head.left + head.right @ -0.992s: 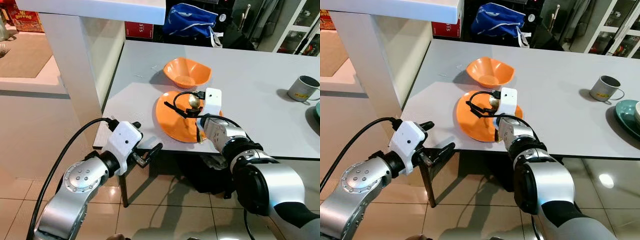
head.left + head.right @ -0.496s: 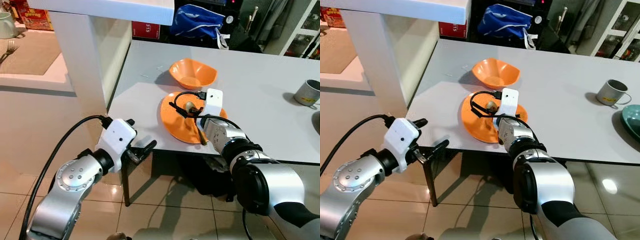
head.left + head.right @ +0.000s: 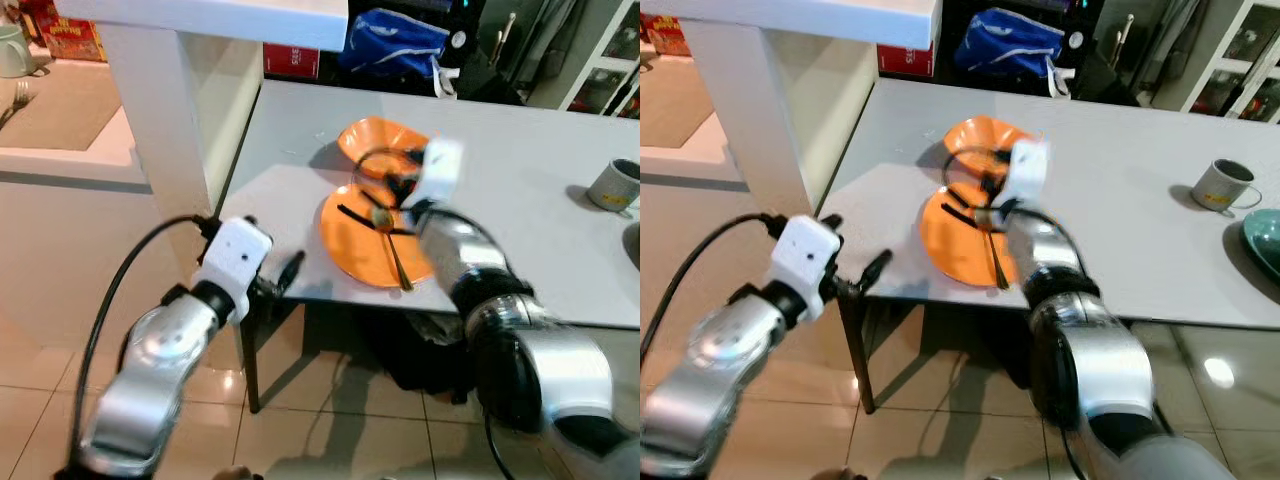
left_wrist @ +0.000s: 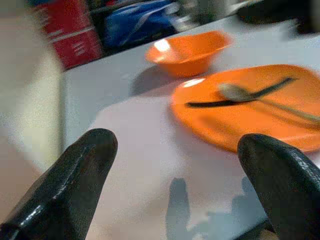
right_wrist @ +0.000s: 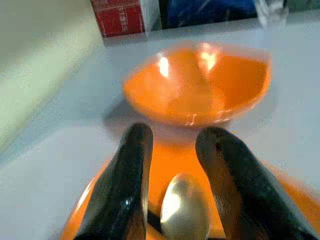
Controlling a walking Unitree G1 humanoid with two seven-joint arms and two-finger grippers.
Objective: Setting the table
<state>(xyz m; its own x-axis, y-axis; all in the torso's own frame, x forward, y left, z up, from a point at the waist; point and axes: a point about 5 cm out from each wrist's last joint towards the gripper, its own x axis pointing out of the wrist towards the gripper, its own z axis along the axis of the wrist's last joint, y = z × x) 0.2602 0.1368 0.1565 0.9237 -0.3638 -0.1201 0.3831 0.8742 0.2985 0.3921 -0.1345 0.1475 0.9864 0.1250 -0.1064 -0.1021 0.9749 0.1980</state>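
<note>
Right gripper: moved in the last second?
Yes. The right gripper has drawn back from over the plate toward the bowl, leaving the spoon lying on the plate.

Both arms smear with motion blur, so the right arm's fingers over the plate can't be made out in the head views. At right, the mug is cut by the frame edge. The spoon runs off the bottom.
</note>
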